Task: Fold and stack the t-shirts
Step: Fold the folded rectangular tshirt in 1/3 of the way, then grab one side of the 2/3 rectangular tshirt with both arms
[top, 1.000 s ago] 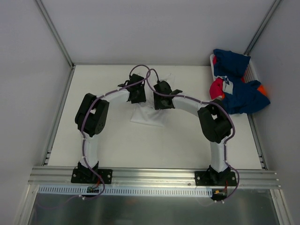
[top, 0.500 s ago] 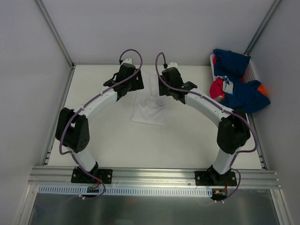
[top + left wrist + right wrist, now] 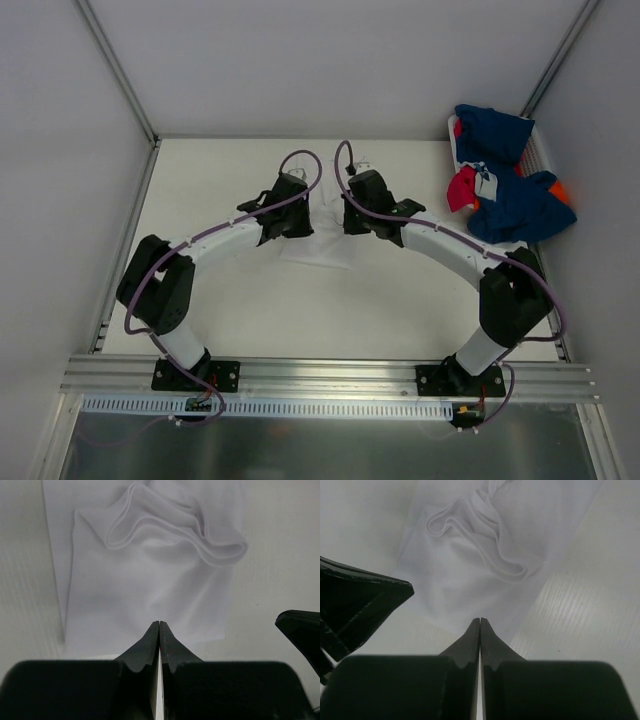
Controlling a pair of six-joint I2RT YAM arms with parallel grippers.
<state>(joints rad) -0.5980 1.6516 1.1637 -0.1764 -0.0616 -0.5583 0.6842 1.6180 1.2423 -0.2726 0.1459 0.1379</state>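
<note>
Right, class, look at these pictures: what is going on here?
The robot's left gripper and right gripper hang side by side above a white shirt lying rumpled in the middle. Both are shut, with no cloth seen pinched. A pile of navy, red and orange shirts waits at the far right.

Left claw [image 3: 159, 625] and right claw [image 3: 480, 622] hang side by side, closed.

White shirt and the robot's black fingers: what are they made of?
The white shirt looks like soft, thin, matte cloth: it bunches into loose rolled folds with a hemmed edge. The black fingers look like hard, smooth plastic with a dull sheen and sharp straight edges, though coated metal is possible.
</note>
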